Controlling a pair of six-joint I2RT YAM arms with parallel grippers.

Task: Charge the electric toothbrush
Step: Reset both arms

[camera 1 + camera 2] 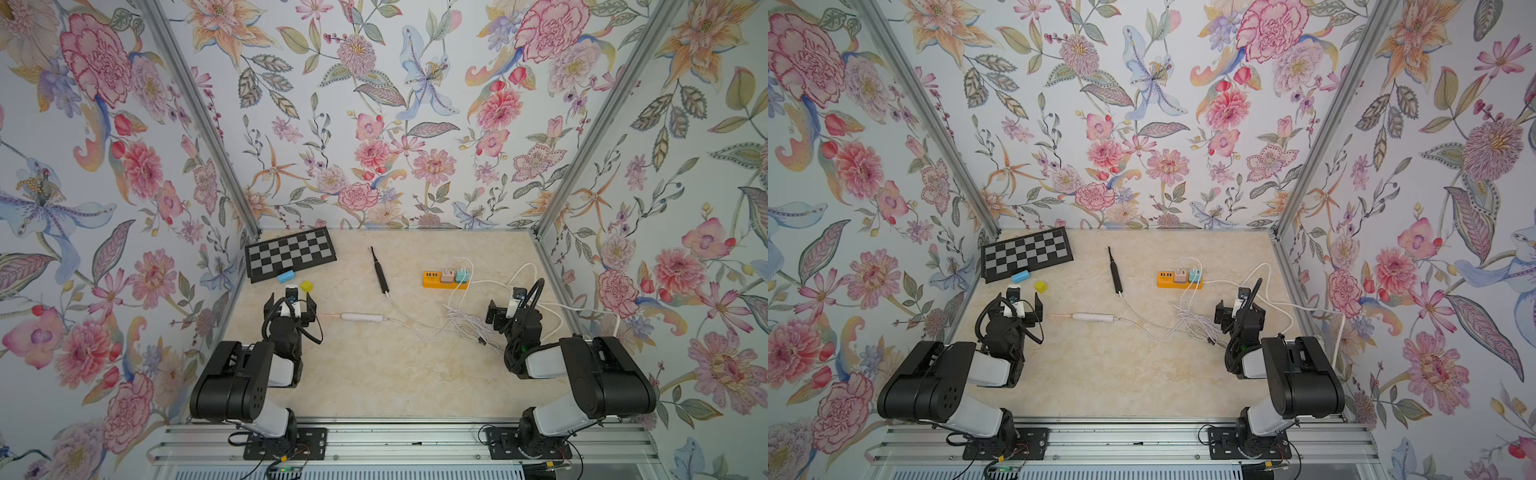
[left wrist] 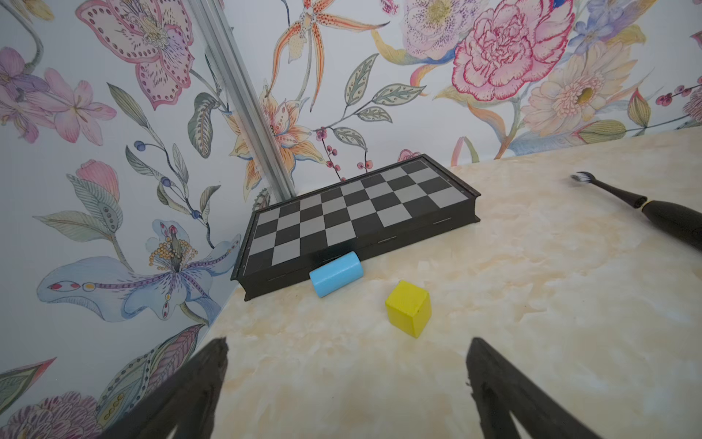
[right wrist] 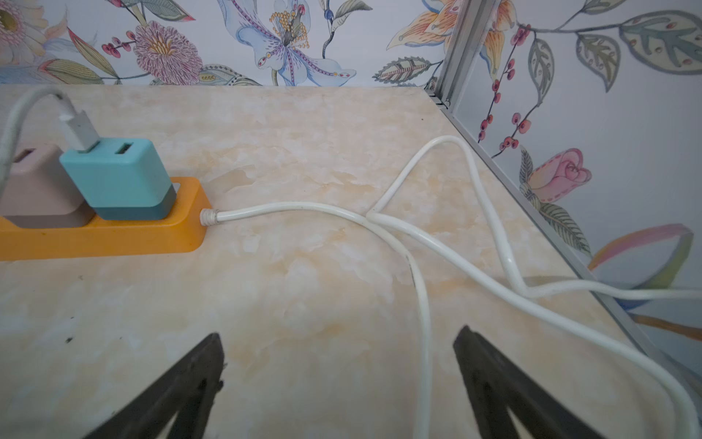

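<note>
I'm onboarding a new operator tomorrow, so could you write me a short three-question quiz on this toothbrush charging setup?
1. True or false: the left gripper holds the black toothbrush.
2. What colour is the power strip? A) orange B) green C) white
3. Fill in: the blue cylinder lies beside the checkered ____.
Key: 1 false; 2 A; 3 chessboard.

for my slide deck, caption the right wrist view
Open right gripper near the orange power strip, teal charger and pink charger plugged in, white cable alongside
</note>
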